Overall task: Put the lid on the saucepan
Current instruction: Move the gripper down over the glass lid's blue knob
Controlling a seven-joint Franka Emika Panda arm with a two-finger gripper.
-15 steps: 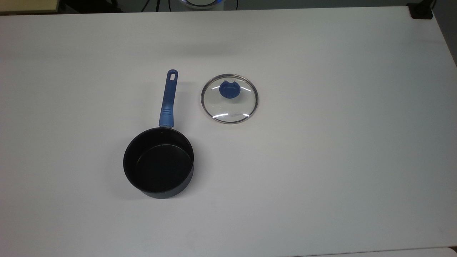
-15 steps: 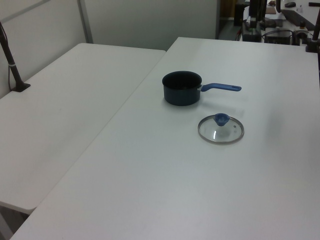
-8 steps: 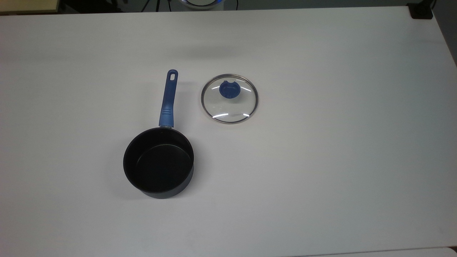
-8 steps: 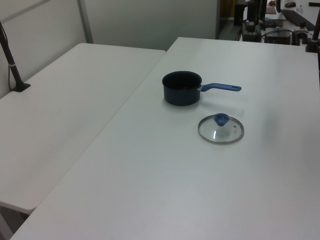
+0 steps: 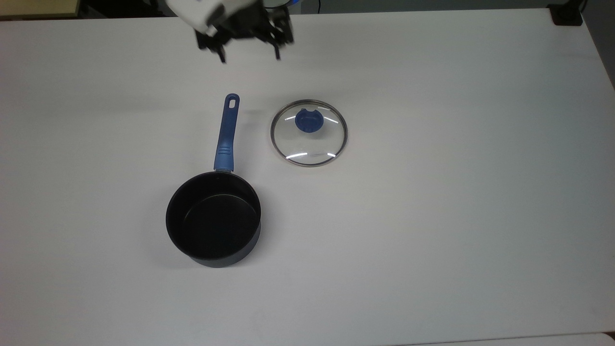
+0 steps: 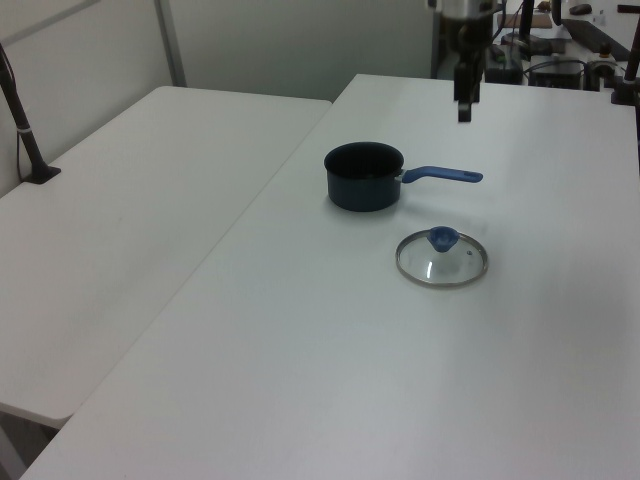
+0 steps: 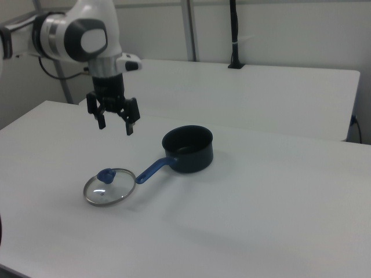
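Observation:
The saucepan (image 5: 214,218) stands upright on the white table, black inside, its long blue handle (image 5: 227,132) pointing toward the top view's upper edge. The glass lid (image 5: 309,144) with a blue knob (image 5: 309,120) lies flat on the table to the top view's right of the handle, apart from the pan. My gripper (image 5: 250,57) hangs open and empty above the table, beyond the handle tip and the lid. In the right view the gripper (image 7: 115,127) is above and behind the lid (image 7: 109,186), left of the saucepan (image 7: 188,149). The left view shows the gripper (image 6: 464,110), saucepan (image 6: 364,177) and lid (image 6: 442,258).
A second white table (image 6: 120,230) adjoins on the left view's left, with a black clamped post (image 6: 25,140) on it. A black block (image 5: 567,14) sits at the table's corner at the top view's upper right.
The arm and open gripper have come into view over the far part of the table, where nothing showed before. The saucepan and the lid have not moved.

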